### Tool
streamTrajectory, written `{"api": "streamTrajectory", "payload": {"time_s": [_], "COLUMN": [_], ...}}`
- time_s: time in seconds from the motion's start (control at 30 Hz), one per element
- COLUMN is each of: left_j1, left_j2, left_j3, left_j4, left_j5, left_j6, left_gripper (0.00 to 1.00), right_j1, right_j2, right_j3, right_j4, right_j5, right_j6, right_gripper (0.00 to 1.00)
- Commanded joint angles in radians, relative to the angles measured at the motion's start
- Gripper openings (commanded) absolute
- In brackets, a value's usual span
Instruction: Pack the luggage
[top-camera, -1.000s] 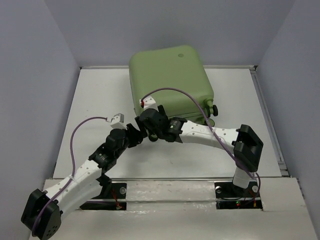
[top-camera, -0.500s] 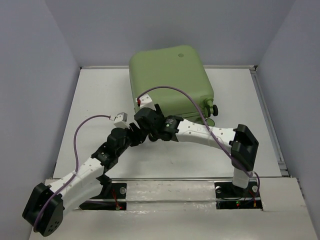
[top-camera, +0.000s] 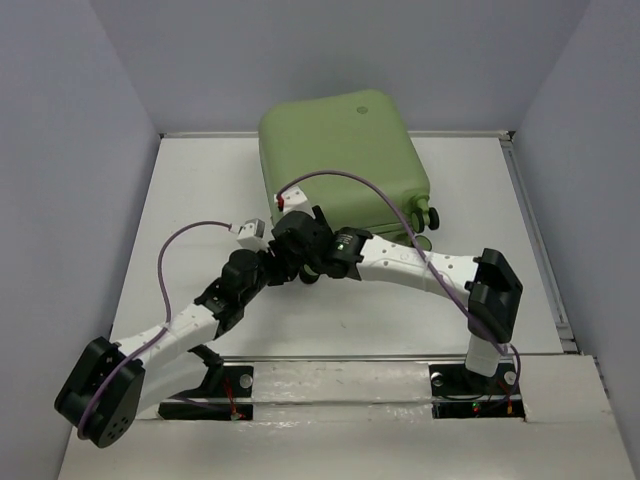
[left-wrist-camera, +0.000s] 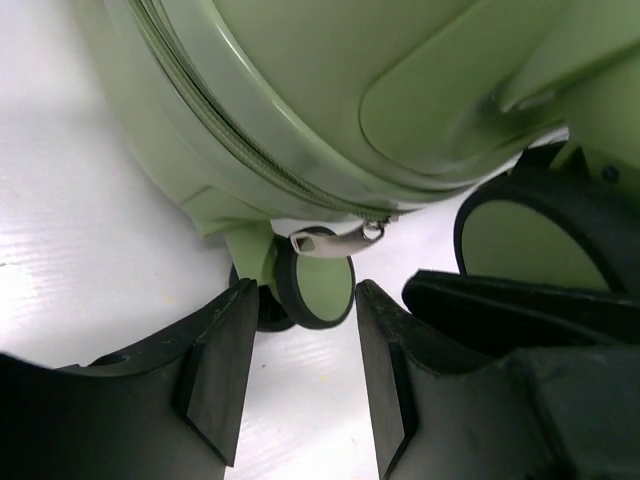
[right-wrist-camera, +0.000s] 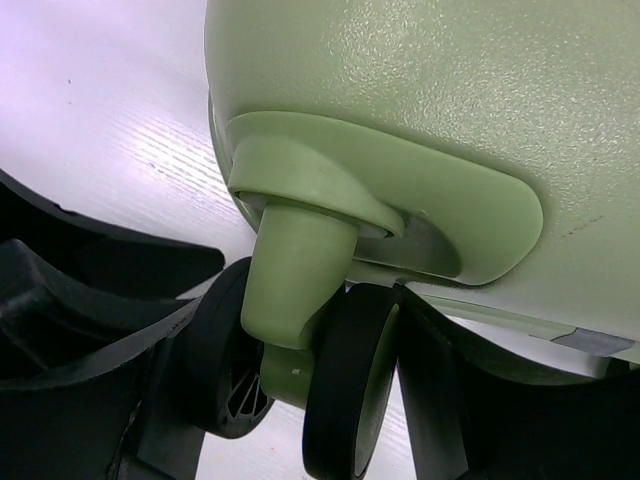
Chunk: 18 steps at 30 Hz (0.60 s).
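The luggage (top-camera: 340, 160) is a closed pale green suitcase lying flat at the back of the table. It also shows in the left wrist view (left-wrist-camera: 300, 80) and the right wrist view (right-wrist-camera: 430, 90). Both arms meet at its near left corner. My right gripper (top-camera: 290, 238) is shut on the corner's twin caster wheel (right-wrist-camera: 350, 390), one finger on each side (right-wrist-camera: 310, 350). My left gripper (top-camera: 272, 262) is open and empty. Its fingertips (left-wrist-camera: 303, 310) stand just short of a green-and-black wheel (left-wrist-camera: 320, 290) and the silver zipper pull (left-wrist-camera: 330, 240).
Another caster wheel (top-camera: 430, 215) sticks out at the suitcase's near right corner. Grey walls enclose the white table (top-camera: 200, 200) on three sides. A metal rail (top-camera: 540, 250) runs along its right edge. The two arms cross close together in front of the suitcase.
My left arm has stretched forward and right, bringing its gripper up to the suitcase's near left corner. The right gripper has stayed at that corner with only a small shift.
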Motion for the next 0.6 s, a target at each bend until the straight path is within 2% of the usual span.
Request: {"api": "streamTrajectory", "payload": {"time_s": [0.0,0.1,0.33,0.43,0.57], "left_j1": [-0.01,-0.022,-0.119,-0.149,-0.159], "left_j2": [0.013,0.044,0.102,0.122,0.055], "left_j3": [0.024,0.034,0.084,0.092,0.049], "left_j4": [0.27,0.388,0.455,0.464,0.447], "left_j5": [-0.095,-0.093,-0.142,-0.121,-0.158], "left_j6": [0.028,0.035,0.088,0.097,0.104], "left_gripper": [0.55,0.54,0.53,0.4,0.43], "right_j1": [-0.004,-0.004,-0.004,-0.004,-0.004], "right_j2": [-0.085,-0.108,-0.151,-0.159,-0.133], "right_j3": [0.038,0.03,0.026,0.05,0.14], "right_j4": [0.074,0.099,0.159,0.2,0.197], "right_j5": [-0.061,-0.099,-0.217,-0.32,-0.412], "right_j6": [0.005,0.014,0.017,-0.015,-0.044], "right_gripper": [0.07,0.07,0.07,0.07,0.07]}}
